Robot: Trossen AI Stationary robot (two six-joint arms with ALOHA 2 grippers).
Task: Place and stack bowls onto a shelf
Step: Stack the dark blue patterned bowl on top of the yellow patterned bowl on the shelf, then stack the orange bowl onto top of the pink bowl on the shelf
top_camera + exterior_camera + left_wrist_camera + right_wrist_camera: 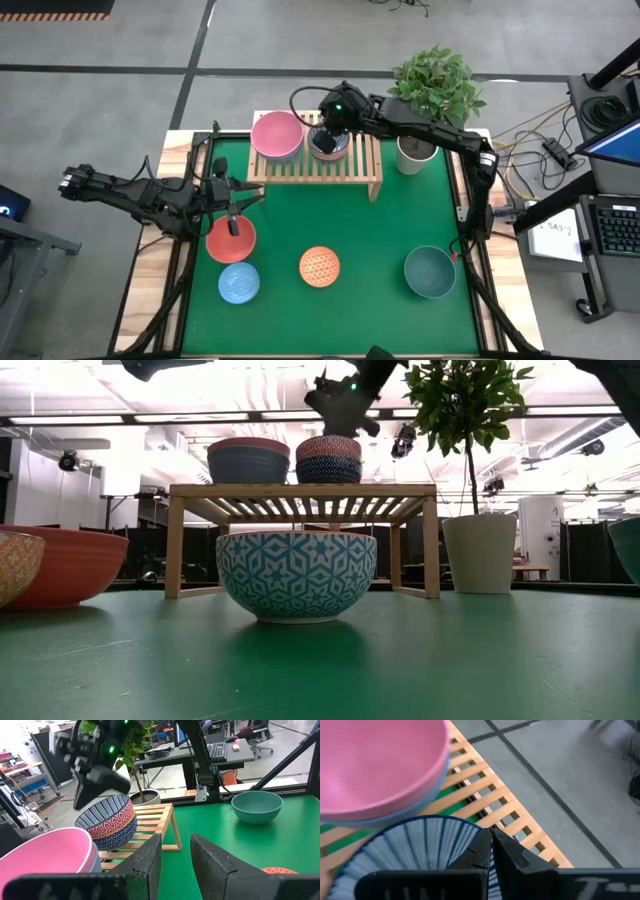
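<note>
The light-wood shelf stands at the table's far edge. On its left half a pink bowl sits nested in a blue one. On its right half a blue-grey striped bowl sits in a red-and-navy patterned bowl. My right gripper is over that stack, shut on the striped bowl. My left gripper is open, above the far rim of the red bowl, and touches nothing. The light blue, orange and teal bowls rest on the green mat. My right gripper pinches the striped bowl's rim between its two fingers, one finger on each side of the wall. It comes from above, slanting in from the table's right. The bowl sits slightly tilted in the red-and-navy bowl below it.
A white pot with a leafy plant stands just right of the shelf, close under my right arm. A blue-and-white patterned bowl fills the middle of the low view. Bare green mat lies between the shelf and the near row of bowls.
</note>
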